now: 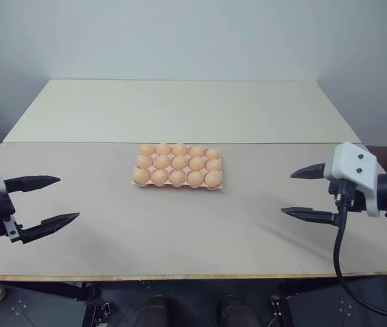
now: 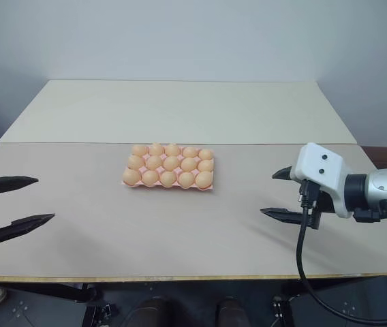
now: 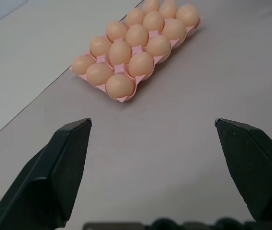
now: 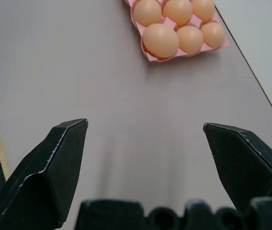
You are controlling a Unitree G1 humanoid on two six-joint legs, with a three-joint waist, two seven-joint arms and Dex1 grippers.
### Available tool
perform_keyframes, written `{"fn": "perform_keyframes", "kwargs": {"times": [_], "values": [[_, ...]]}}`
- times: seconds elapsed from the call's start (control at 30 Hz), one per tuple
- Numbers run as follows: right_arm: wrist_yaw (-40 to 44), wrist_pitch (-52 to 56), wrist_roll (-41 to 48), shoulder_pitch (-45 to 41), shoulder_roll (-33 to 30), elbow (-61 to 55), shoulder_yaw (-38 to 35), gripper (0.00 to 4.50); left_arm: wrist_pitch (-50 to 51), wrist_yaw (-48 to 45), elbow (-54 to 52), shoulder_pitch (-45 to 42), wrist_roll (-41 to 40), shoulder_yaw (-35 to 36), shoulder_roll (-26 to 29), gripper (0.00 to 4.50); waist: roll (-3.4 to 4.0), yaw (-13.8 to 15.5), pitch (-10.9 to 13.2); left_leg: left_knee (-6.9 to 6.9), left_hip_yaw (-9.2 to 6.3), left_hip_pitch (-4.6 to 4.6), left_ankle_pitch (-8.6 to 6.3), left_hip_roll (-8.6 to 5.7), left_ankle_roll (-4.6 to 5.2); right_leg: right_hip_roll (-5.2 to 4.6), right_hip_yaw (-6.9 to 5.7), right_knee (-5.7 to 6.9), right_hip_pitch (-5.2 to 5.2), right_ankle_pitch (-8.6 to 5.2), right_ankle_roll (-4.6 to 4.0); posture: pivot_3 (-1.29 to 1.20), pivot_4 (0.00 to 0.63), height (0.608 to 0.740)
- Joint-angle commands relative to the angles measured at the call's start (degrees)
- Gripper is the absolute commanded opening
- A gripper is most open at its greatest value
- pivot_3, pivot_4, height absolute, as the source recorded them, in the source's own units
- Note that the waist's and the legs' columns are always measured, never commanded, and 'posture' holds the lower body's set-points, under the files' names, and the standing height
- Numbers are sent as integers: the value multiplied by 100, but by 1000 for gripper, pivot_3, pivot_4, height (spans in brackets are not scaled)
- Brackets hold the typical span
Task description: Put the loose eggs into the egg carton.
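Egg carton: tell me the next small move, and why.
Probably none beyond keeping both arms back. The egg carton shows all fifteen cups filled, no egg lies loose on the table, and the left gripper and right gripper are open, holding nothing.

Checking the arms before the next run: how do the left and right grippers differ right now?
The left gripper sits at the table's left edge with fingers aimed right toward the carton; the right gripper sits on the far side, aimed left. The right gripper has a white housing and a hanging black cable close behind its fingers; no cable shows at the left. Both are open, empty, and well apart from the carton, whose cups all hold eggs.
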Motion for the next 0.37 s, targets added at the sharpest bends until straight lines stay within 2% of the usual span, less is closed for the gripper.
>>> {"fn": "perform_keyframes", "kwargs": {"times": [0.03, 0.37], "values": [[310, -295, -154, -14, -151, 151, -158, 4500, 262, -123, -349, 150, -164, 448, 59, 4488, 0, -14, 0, -2, 1, -1, 0, 0, 0, 0, 1, -2, -1, 0, 0, 0, 150, 740], [593, -501, -308, -244, -126, 366, 31, 4500, 718, -151, -606, 324, -237, 735, 106, 4488, 1, -13, 1, -3, 4, 6, 0, 0, 0, 0, 5, 2, 1, 0, -1, 0, 150, 740]]}}
